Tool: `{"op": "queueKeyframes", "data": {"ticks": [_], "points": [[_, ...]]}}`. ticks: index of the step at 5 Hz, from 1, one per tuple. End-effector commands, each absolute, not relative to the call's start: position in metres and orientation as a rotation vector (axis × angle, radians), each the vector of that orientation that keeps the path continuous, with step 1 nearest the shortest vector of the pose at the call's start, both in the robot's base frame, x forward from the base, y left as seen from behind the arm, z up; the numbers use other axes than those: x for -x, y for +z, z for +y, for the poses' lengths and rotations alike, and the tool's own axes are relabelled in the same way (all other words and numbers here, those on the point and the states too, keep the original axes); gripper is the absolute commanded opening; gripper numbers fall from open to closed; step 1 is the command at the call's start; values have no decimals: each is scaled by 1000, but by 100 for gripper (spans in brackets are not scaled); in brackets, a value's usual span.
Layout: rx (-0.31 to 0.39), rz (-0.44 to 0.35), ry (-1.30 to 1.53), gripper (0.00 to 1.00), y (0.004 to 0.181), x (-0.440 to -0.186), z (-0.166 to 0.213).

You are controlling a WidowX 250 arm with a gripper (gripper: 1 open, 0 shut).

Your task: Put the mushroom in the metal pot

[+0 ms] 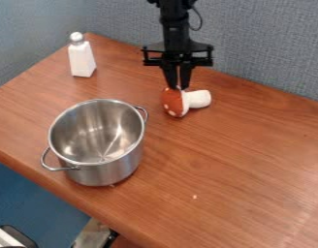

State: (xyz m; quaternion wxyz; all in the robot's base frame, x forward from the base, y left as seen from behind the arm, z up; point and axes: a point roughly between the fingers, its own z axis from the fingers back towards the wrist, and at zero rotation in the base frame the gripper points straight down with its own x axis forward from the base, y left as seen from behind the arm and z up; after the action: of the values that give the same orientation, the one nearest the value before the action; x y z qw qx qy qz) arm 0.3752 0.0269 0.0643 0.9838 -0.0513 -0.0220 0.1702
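Note:
The mushroom [184, 99] lies on its side on the wooden table, red-brown cap to the left and cream stem pointing right. My gripper [176, 83] hangs straight down over the cap. Its two dark fingers are drawn together into a narrow point, and the tips reach the cap's upper edge. I see nothing between the fingers, and the mushroom rests on the table. The metal pot [97, 142] stands empty at the front left, well apart from the gripper and the mushroom.
A white bottle [81, 55] with a cap stands near the table's back left corner. The table [239, 165] ends close in front of the pot and along the left side. A blue-grey wall rises behind the arm.

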Motion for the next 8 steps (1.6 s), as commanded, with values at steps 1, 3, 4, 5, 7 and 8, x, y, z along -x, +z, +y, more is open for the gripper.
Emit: {"op": "queueKeyframes", "data": {"ticks": [1, 3, 4, 5, 7, 8], "points": [[132, -145, 318, 100, 105, -379, 14], [88, -154, 479, 100, 93, -394, -15], [54, -139, 495, 100, 78, -389, -10], [27, -125, 509, 100, 64, -382, -4], [-15, -129, 364, 0, 56, -362, -11], [30, -170, 301, 100, 93, -343, -15]]}}
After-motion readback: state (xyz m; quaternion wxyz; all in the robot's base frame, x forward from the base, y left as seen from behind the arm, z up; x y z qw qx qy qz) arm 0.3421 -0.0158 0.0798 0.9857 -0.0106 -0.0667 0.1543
